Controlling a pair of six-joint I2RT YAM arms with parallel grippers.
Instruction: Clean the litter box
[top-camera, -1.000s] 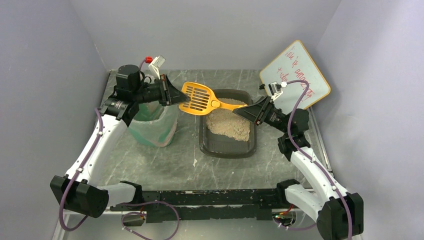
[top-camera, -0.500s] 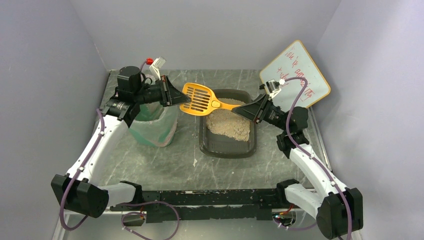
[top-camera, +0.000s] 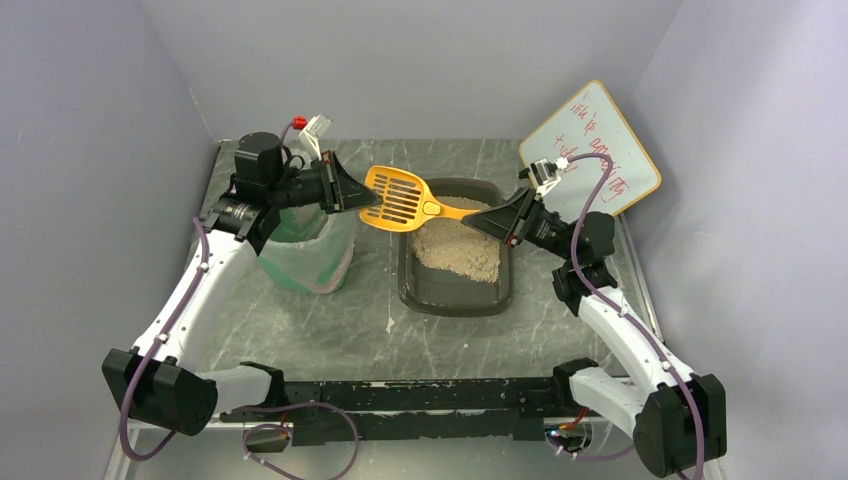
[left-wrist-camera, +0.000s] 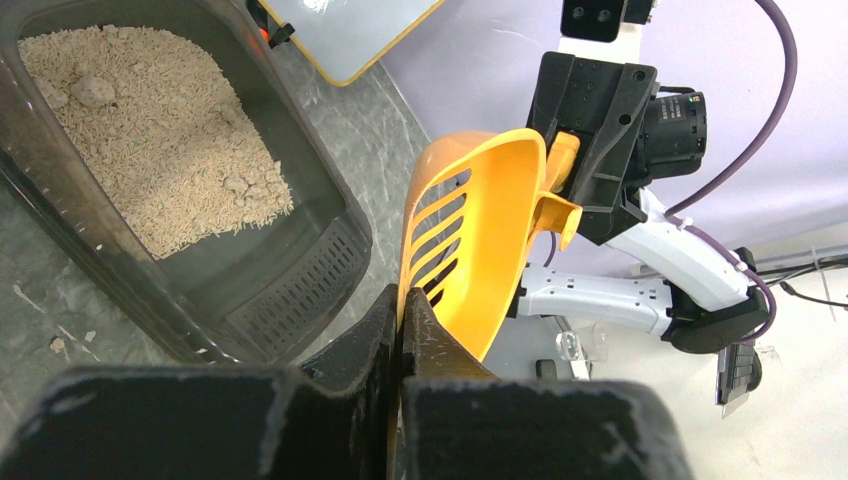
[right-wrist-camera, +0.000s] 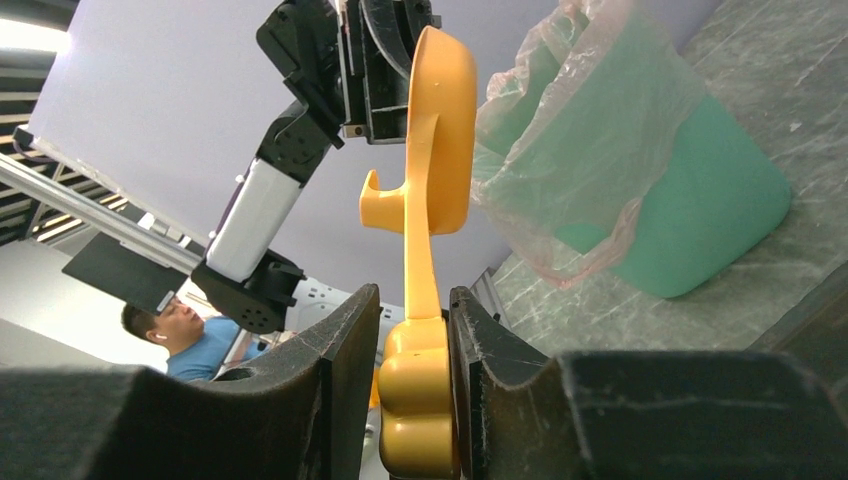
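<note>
The orange slotted scoop (top-camera: 400, 196) hangs in the air between both grippers, over the far left corner of the litter box (top-camera: 452, 300). The box is a dark grey tray holding beige litter (top-camera: 460, 250). My left gripper (top-camera: 352, 192) is shut on the scoop's front rim, which shows edge-on in the left wrist view (left-wrist-camera: 480, 240) between the fingertips (left-wrist-camera: 402, 295). My right gripper (top-camera: 497, 222) is shut on the scoop's handle (right-wrist-camera: 420, 400), with the scoop head (right-wrist-camera: 445, 130) lying roughly flat ahead of it. The scoop looks empty.
A green bin (top-camera: 305, 245) with a clear bag liner stands left of the litter box, under my left wrist; it also shows in the right wrist view (right-wrist-camera: 690, 200). A whiteboard (top-camera: 592, 150) leans at the back right. Small litter bits (top-camera: 390, 325) lie on the table.
My right wrist has shifted slightly up and to the left on the handle end. The scoop and the left gripper have stayed almost still.
</note>
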